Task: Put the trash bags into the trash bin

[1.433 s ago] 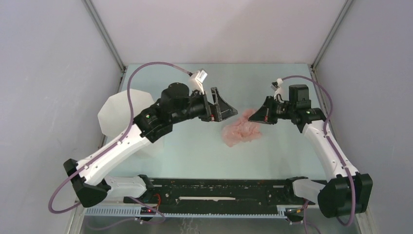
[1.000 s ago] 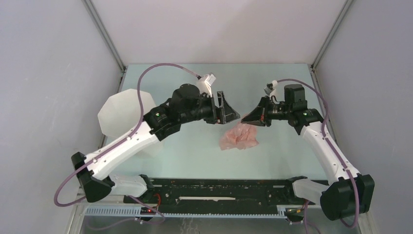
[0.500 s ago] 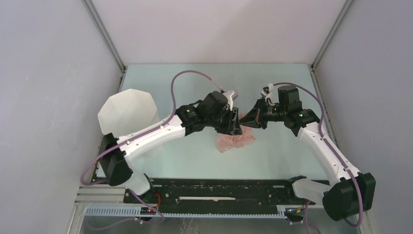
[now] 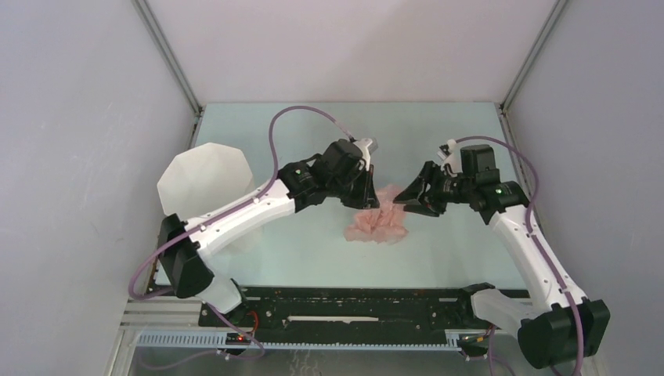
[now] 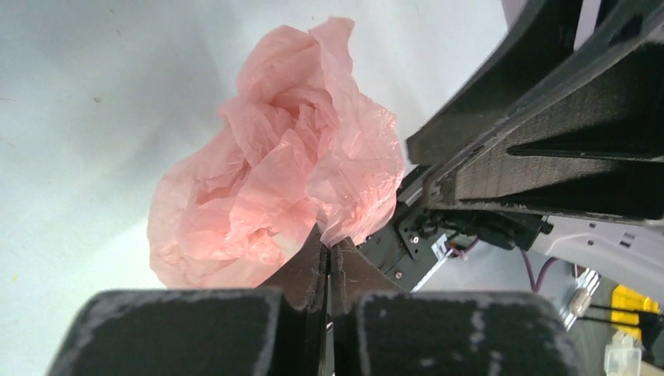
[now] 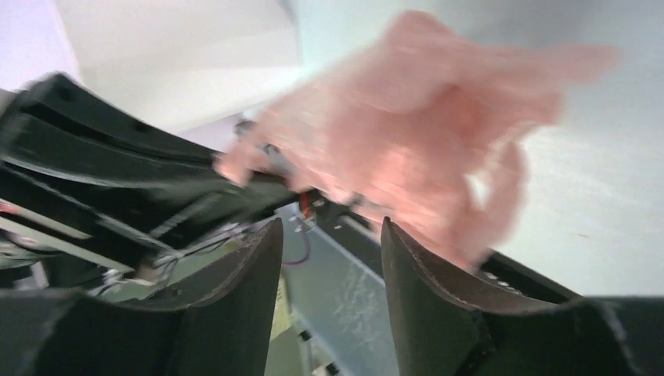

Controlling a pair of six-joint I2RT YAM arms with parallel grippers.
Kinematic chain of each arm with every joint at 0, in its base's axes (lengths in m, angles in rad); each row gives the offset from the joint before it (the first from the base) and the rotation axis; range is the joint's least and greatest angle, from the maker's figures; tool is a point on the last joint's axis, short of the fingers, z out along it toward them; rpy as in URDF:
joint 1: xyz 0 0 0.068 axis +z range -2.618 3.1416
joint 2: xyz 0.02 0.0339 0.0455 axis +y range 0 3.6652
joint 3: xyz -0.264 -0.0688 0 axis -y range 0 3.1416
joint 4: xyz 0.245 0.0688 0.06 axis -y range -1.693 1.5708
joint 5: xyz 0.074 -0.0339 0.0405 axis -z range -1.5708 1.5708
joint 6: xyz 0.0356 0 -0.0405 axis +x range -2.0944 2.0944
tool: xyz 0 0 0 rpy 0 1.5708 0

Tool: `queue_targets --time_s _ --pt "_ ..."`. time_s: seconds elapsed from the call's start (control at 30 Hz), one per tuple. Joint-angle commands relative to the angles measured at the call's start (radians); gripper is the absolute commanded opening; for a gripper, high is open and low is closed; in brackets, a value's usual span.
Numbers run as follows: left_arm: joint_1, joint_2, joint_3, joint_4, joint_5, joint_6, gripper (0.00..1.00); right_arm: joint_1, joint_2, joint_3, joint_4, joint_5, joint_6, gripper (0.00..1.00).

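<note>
Pink trash bag (image 4: 377, 223) hangs crumpled above the table (image 4: 438, 258), well apart from the trash bin (image 4: 205, 184). My left gripper (image 5: 327, 252) is pinched tight on a fold; right gripper (image 4: 410, 204) gapes, holding nothing. I'd guess it's feather-light, floppy and slippery, so grab bunched folds

We find no text, label, brand, number or sign that can be read in any view; the small yellow patch (image 5: 638, 300) by the lower right corner of the left wrist view is too blurred to make out.
</note>
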Motion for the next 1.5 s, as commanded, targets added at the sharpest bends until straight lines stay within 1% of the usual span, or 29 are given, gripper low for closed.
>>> queue_targets --time_s 0.0,0.07,0.17,0.23,0.33,0.47,0.63,0.83,0.9,1.0,1.13,1.2,1.27,1.3,1.33,1.4,1.43,1.47 --pt "0.050 -0.074 -0.015 0.041 0.016 -0.038 0.00 -0.038 -0.061 -0.001 -0.208 0.152 -0.193 0.59" --pt "0.064 -0.085 -0.028 0.058 0.036 -0.062 0.00 -0.035 -0.066 -0.012 -0.254 0.224 -0.223 0.60" --pt "0.074 -0.092 -0.042 0.078 0.061 -0.090 0.00 -0.034 -0.081 -0.062 -0.248 0.228 -0.196 0.61" --pt "0.075 -0.094 -0.050 0.086 0.071 -0.103 0.00 -0.026 -0.105 -0.115 -0.188 0.188 -0.139 0.64" --pt "0.075 -0.099 -0.063 0.095 0.087 -0.117 0.00 -0.011 -0.137 -0.204 -0.071 0.124 -0.030 0.74" --pt "0.075 -0.107 -0.082 0.100 0.105 -0.116 0.00 -0.009 -0.182 -0.262 0.060 0.090 0.092 0.77" --pt "0.076 -0.120 -0.100 0.103 0.125 -0.110 0.00 -0.006 -0.171 -0.270 0.072 0.112 0.118 0.77" --pt "0.076 -0.137 -0.107 0.117 0.147 -0.112 0.00 0.020 -0.131 -0.321 0.186 0.116 0.174 0.75" --pt "0.077 -0.138 -0.106 0.119 0.157 -0.110 0.00 0.025 -0.099 -0.321 0.193 0.122 0.161 0.72" --pt "0.079 -0.143 -0.108 0.119 0.171 -0.105 0.00 0.027 -0.060 -0.321 0.206 0.125 0.152 0.58" --pt "0.096 -0.172 -0.133 0.118 0.165 -0.099 0.00 0.033 -0.044 -0.321 0.204 0.134 0.127 0.34" --pt "0.120 -0.195 -0.164 0.118 0.166 -0.105 0.00 0.041 -0.049 -0.324 0.175 0.160 0.103 0.24" --pt "0.156 -0.232 -0.215 0.141 0.182 -0.132 0.00 0.047 -0.056 -0.343 0.164 0.167 0.082 0.08" --pt "0.174 -0.251 -0.254 0.158 0.191 -0.150 0.00 0.049 -0.060 -0.357 0.162 0.170 0.079 0.04" --pt "0.194 -0.272 -0.281 0.175 0.200 -0.163 0.00 0.052 -0.063 -0.373 0.165 0.170 0.081 0.01" --pt "0.216 -0.303 -0.319 0.196 0.207 -0.175 0.00 0.061 -0.072 -0.405 0.187 0.163 0.093 0.03" --pt "0.221 -0.313 -0.330 0.196 0.209 -0.176 0.00 0.068 -0.078 -0.420 0.202 0.162 0.099 0.09" --pt "0.222 -0.320 -0.337 0.198 0.212 -0.176 0.00 0.075 -0.079 -0.431 0.219 0.164 0.105 0.19"
